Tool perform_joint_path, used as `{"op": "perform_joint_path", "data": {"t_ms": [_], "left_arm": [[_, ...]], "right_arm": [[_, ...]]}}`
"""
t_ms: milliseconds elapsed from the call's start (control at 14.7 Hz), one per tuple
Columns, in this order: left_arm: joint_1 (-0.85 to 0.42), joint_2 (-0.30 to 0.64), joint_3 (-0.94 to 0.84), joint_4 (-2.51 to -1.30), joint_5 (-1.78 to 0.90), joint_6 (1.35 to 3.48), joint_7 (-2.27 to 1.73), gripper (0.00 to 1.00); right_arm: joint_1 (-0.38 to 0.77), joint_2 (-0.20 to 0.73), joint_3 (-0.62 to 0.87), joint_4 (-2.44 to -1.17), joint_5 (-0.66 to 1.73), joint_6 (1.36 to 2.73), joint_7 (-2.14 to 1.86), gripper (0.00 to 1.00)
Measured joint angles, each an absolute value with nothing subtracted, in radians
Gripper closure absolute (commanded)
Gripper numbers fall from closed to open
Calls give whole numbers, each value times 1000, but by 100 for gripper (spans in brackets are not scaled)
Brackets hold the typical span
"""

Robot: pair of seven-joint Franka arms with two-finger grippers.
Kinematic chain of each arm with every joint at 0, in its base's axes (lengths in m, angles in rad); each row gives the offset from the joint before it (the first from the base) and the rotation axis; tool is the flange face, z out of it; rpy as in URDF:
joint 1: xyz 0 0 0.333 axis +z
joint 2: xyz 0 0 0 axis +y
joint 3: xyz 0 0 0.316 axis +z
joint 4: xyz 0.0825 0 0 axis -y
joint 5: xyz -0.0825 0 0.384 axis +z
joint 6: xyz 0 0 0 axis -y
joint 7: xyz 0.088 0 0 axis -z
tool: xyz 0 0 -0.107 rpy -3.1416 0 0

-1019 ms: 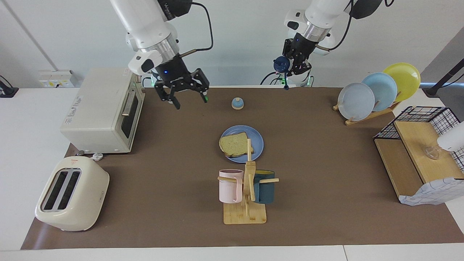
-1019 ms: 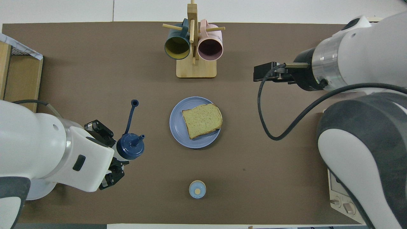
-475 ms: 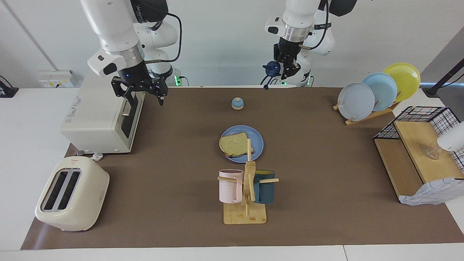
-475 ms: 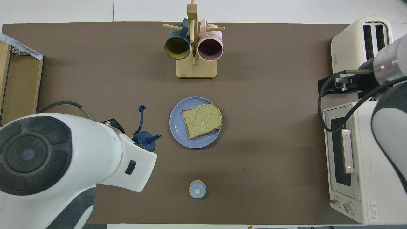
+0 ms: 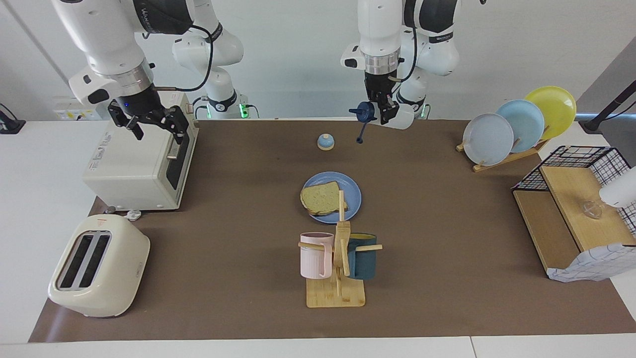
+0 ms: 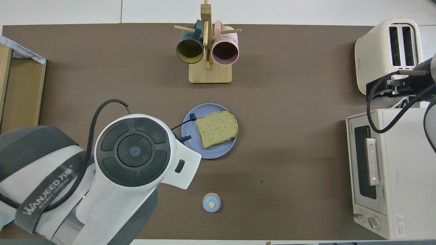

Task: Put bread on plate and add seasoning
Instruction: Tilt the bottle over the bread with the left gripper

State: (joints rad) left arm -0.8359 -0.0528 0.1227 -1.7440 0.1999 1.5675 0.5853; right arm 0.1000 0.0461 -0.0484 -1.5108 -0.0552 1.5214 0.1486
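The bread (image 5: 320,198) (image 6: 217,128) lies flat on the blue plate (image 5: 351,192) (image 6: 213,153) in the middle of the mat. My left gripper (image 5: 381,107) hangs high in the air, shut on the seasoning (image 5: 397,119). The bottle is tipped on its side, and its dark cap (image 5: 365,110) hangs open on a strap. In the overhead view the arm hides that gripper; only the bottle's nozzle (image 6: 184,137) and strapped cap poke out over the plate's rim. My right gripper (image 5: 156,130) is open and holds nothing, over the toaster oven (image 5: 139,159).
A small blue-and-tan bell (image 5: 325,142) (image 6: 211,202) sits nearer the robots than the plate. A mug rack (image 5: 338,263) with two mugs stands farther out. A toaster (image 5: 97,266) is beside the oven. A plate rack (image 5: 516,124) and wire shelf (image 5: 576,209) are at the left arm's end.
My left arm has swung the bottle in toward the plate and tipped it sideways. The right arm has pulled back, from over the mat to over the toaster oven.
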Motion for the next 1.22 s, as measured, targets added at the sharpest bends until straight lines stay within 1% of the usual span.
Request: {"op": "perform_joint_path", "data": {"t_ms": [136, 543, 815, 1019, 1223], "left_arm": [[-852, -16, 122, -1729, 215, 1571, 562, 100], [-933, 161, 120, -1653, 311, 1573, 460, 100], [-966, 215, 121, -1647, 414, 1553, 440, 100], [-997, 257, 120, -1644, 502, 1506, 434, 100], [-1026, 331, 121, -1625, 579, 1468, 425, 100]], "right_arm": [[89, 51, -48, -1511, -55, 1521, 125, 0], [85, 53, -44, -1512, -55, 1488, 116, 0], [79, 53, -43, -1513, -55, 1486, 116, 0], [49, 37, -37, -1538, -55, 1485, 116, 0], [6, 31, -24, -1547, -55, 1498, 114, 0]]}}
